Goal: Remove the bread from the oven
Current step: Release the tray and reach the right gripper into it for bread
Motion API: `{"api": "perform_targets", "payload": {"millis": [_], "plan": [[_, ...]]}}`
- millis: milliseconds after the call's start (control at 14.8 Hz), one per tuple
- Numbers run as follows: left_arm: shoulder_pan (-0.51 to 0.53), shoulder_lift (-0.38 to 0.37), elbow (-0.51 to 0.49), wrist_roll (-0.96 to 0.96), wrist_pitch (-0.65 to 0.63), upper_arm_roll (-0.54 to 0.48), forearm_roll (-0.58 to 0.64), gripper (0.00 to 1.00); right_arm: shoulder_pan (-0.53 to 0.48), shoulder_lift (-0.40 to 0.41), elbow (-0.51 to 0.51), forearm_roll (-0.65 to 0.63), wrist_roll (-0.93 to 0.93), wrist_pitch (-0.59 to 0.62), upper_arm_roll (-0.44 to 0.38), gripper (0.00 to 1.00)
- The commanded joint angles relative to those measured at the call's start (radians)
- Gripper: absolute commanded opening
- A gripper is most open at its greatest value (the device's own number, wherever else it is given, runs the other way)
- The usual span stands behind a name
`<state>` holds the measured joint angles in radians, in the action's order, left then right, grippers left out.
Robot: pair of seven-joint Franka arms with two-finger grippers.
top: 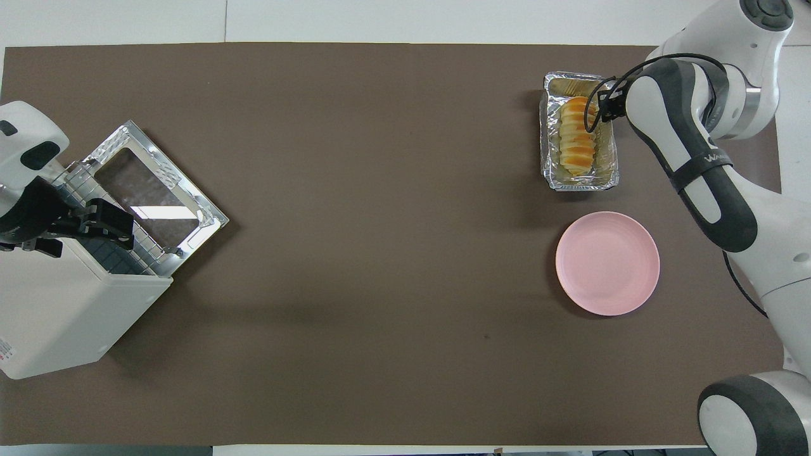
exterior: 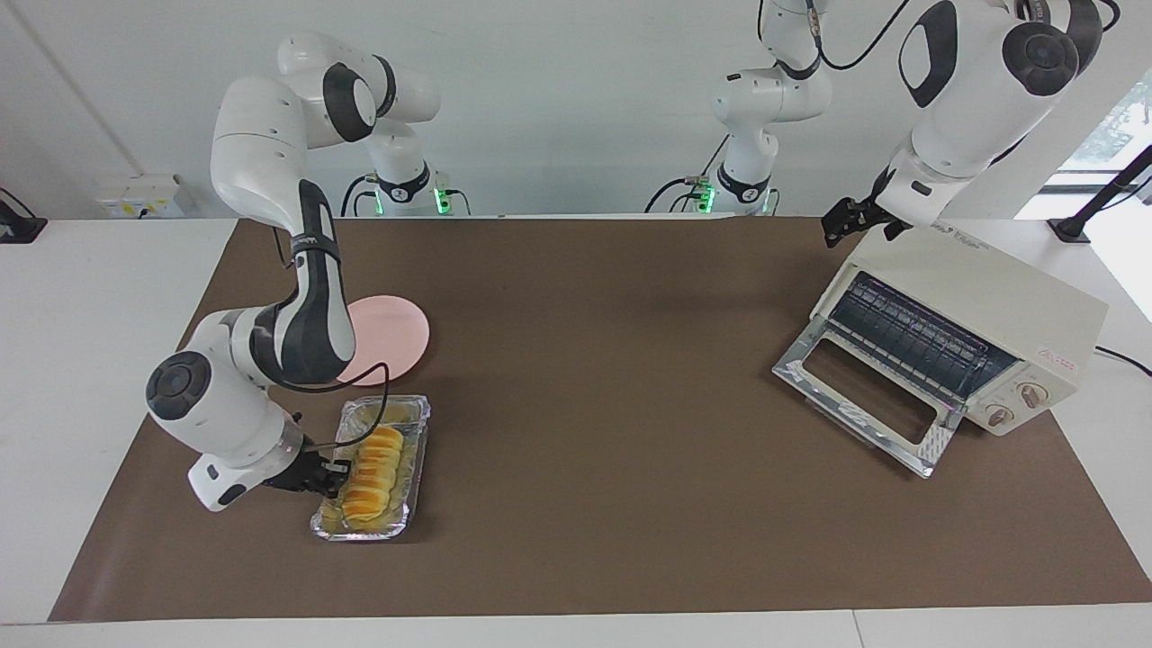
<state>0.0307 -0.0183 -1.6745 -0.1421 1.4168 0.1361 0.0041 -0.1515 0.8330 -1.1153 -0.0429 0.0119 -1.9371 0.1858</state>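
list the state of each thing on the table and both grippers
oven: door down, rack bare
bread: lying in the foil tray
foil tray: on the mat, gripped at its rim
pink plate: bare
right gripper: shut on foil tray
left gripper: open, over the oven

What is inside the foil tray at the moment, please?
The bread lies lengthwise in the foil tray, with the right gripper shut on the tray's rim. The tray floor under the loaf is covered.
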Motion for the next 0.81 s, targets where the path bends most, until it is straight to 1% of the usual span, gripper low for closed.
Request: {"api": "perform_targets", "payload": {"millis": [0,68,406,474,541,609,744], "plan": [[0.008,-0.012,-0.001,0.007,-0.001,0.002,-0.019,1.0,0.0,0.041,0.081,0.012,0.045,0.062,-0.011,0.0],[0.008,-0.012,-0.001,0.006,-0.001,0.002,-0.019,1.0,0.001,0.049,0.101,0.012,0.046,0.076,-0.009,0.0],[0.008,-0.012,-0.001,0.007,-0.001,0.002,-0.019,1.0,0.021,0.043,0.097,0.006,0.042,0.066,-0.019,0.0],[0.008,-0.012,-0.001,0.007,-0.001,0.002,-0.019,1.0,0.023,0.035,0.094,0.005,0.042,0.066,-0.019,0.78],[0.008,-0.012,-0.001,0.007,-0.001,0.002,-0.019,1.0,0.024,0.023,0.092,-0.002,0.04,0.067,-0.019,1.0],[0.008,-0.012,-0.001,0.007,-0.001,0.002,-0.019,1.0,0.027,0.0,0.088,-0.009,0.039,0.067,-0.019,1.0],[0.008,-0.012,-0.001,0.007,-0.001,0.002,-0.019,1.0,0.029,-0.049,0.031,-0.012,0.043,0.078,-0.019,1.0]]}}
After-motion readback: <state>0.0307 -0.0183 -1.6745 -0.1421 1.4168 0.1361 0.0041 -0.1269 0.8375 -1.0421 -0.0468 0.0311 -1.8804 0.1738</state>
